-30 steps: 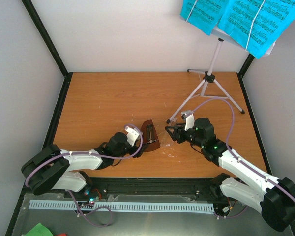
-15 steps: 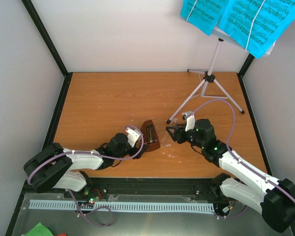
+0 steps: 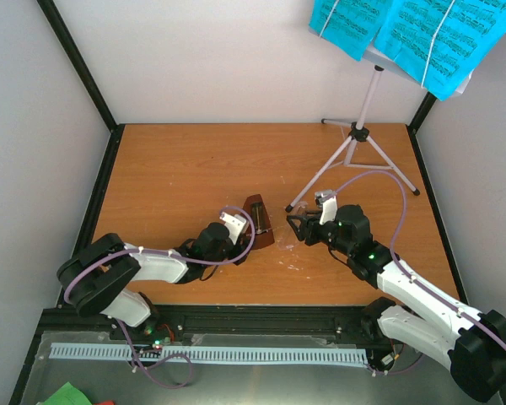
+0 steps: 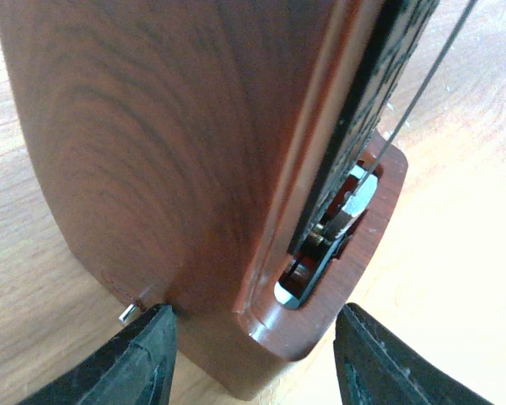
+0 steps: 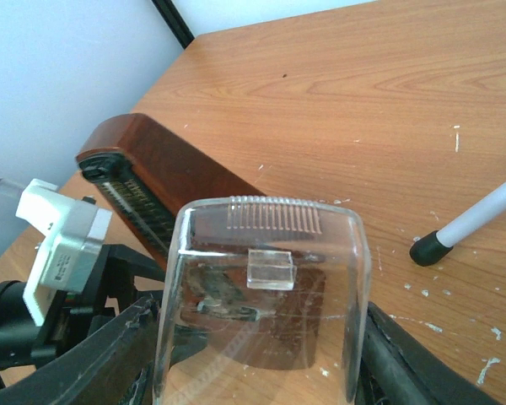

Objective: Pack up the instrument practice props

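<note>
The dark red-brown metronome (image 3: 257, 221) stands mid-table without its cover, and fills the left wrist view (image 4: 177, 152). My left gripper (image 3: 239, 234) is open with its jaws on either side of the metronome's base (image 4: 253, 325). The left finger touches the base and the right finger stands off it. My right gripper (image 3: 296, 226) is shut on the clear cover (image 5: 266, 278) and holds it just right of the metronome (image 5: 169, 169). The pale silver tripod stand (image 3: 358, 135) stands at the back right. The cyan sheet-music pages (image 3: 405, 34) rest on its desk.
A stand leg with a black foot (image 5: 468, 221) rests on the table just behind my right gripper. Black frame posts (image 3: 76, 63) and white walls bound the wooden table (image 3: 177, 169). A metal shelf with a cable duct (image 3: 211, 354) runs along the near edge.
My left gripper has pushed forward around the metronome's base. The metronome has stayed upright and shifted slightly back. The right gripper has barely moved.
</note>
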### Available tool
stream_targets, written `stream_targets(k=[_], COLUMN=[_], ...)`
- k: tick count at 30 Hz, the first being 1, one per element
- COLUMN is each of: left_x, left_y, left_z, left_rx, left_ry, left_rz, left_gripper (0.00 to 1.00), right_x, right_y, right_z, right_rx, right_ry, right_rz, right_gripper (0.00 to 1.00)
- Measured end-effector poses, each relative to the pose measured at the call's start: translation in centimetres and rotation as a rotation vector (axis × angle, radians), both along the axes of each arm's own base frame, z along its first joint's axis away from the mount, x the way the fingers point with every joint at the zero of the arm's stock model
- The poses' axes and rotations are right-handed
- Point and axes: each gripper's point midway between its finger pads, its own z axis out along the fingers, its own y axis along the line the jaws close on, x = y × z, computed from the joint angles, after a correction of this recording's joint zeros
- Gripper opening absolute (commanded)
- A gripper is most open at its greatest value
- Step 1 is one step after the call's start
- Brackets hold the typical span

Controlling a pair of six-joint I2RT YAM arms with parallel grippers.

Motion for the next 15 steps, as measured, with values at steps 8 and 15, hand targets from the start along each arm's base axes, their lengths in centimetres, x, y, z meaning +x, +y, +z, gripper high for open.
stream_targets(k=[8, 15], left_x=[1.0, -0.2], left_y=[-1.6, -3.5], left_z=[0.3, 1.2], left_rx=[-0.028, -0.101], left_ry=[0.017, 0.032], left_rz=[-0.005, -0.114], left_gripper=[0.53, 0.56], right_x=[0.0, -0.2], right_y=[-0.5, -0.8], right_z=[0.4, 0.2], right_rx=[-0.004, -0.015], right_ry=[-0.015, -0.029], right_rz=[-0.021, -0.025], right_gripper=[0.47, 0.48])
